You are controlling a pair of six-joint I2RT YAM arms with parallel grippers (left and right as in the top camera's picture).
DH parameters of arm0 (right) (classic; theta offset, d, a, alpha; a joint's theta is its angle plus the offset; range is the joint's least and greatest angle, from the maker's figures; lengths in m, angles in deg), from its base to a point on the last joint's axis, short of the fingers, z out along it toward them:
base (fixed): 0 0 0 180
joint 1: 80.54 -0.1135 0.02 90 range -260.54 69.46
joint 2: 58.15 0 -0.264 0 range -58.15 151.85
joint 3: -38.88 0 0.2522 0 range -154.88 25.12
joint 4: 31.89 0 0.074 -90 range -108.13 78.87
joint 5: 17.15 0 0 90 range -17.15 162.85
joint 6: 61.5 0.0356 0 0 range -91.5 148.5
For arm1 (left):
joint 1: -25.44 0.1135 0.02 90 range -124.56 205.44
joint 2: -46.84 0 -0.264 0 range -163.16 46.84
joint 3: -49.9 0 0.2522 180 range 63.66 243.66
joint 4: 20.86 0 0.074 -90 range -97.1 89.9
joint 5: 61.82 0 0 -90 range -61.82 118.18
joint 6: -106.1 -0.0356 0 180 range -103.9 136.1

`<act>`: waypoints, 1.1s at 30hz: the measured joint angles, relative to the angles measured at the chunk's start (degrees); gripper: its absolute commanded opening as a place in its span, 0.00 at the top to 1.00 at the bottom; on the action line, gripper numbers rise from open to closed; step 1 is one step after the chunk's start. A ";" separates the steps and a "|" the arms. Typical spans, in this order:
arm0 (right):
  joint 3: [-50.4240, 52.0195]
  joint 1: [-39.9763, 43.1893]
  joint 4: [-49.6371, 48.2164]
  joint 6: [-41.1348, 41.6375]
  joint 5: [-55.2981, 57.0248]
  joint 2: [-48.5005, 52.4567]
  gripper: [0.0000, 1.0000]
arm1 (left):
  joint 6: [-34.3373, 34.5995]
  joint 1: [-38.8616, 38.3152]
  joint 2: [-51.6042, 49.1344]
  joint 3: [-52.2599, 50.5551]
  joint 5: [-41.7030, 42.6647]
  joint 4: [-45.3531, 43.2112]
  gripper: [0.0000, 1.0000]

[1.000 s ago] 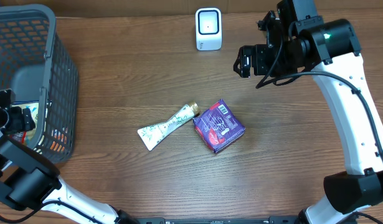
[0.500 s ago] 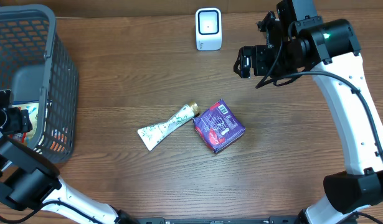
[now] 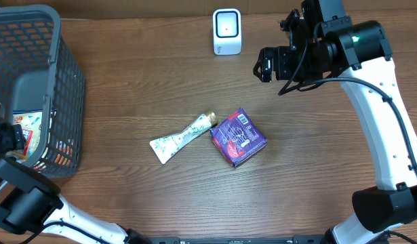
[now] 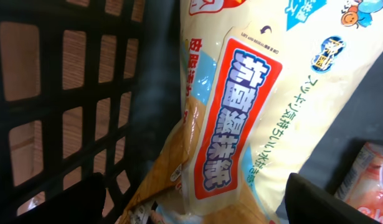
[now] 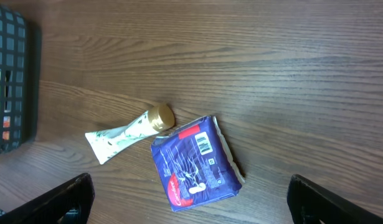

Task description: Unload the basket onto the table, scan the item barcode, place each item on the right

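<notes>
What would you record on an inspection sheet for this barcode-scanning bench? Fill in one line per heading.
Surface: brown wood-grain table.
Job's things: white scanner upright at the far edge; purple packet mid-table with its barcode facing up; gold-capped tube right beside it; pack of wet wipes inside the grey basket.
Clutter: red packet in the basket next to the wet-wipes pack.
Grippers: left gripper open, fingers either side of the wet-wipes pack; right gripper open above the table, holding nothing.
Cables: black cables looped at the right arm's wrist.
Surroundings: nothing seen.
</notes>
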 measured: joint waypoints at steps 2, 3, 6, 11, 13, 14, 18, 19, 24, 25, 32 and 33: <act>0.00 0.00 0.02 -0.02 0.00 0.00 0.00 | -0.02 -0.02 -0.33 0.00 0.44 0.07 0.20; 0.00 0.00 -0.02 -0.02 -0.02 0.00 0.00 | -0.04 -0.02 -0.61 0.00 0.68 0.11 0.21; 0.00 0.00 0.00 0.00 0.00 0.00 0.00 | -0.17 -0.02 -2.10 0.00 1.25 0.70 0.24; 0.00 0.00 -0.09 0.00 -0.02 0.00 0.00 | -0.48 -0.02 -5.40 -0.07 1.46 1.97 0.49; 0.00 0.00 -0.15 -0.02 0.00 0.00 0.00 | -0.66 -0.02 -6.12 -0.17 1.57 2.29 0.68; 0.00 0.00 -0.26 0.00 -0.02 0.00 0.00 | -0.52 -0.02 -6.36 -0.17 1.77 2.51 0.76; 0.00 0.00 -0.42 0.00 -0.02 0.00 0.00 | -0.98 -0.02 -6.43 -0.17 2.16 2.36 0.96; 0.00 0.00 -0.48 -0.02 0.00 0.00 0.00 | -0.98 -0.04 -6.43 -0.17 2.23 2.36 0.96; 0.00 0.00 -0.55 0.02 -0.02 0.00 0.00 | 0.90 -0.42 -6.43 -0.09 2.40 2.25 0.96; 0.00 0.00 -0.57 0.00 -0.02 0.00 0.00 | 1.79 -0.57 -6.43 0.07 2.56 2.25 0.96; 0.00 0.00 -0.22 -0.02 0.00 0.00 0.00 | 8.20 -5.03 -7.67 8.92 5.86 7.93 0.96; 0.00 -0.02 -0.11 0.00 -0.02 0.00 0.00 | 8.85 -5.92 -7.72 10.99 6.60 9.14 0.96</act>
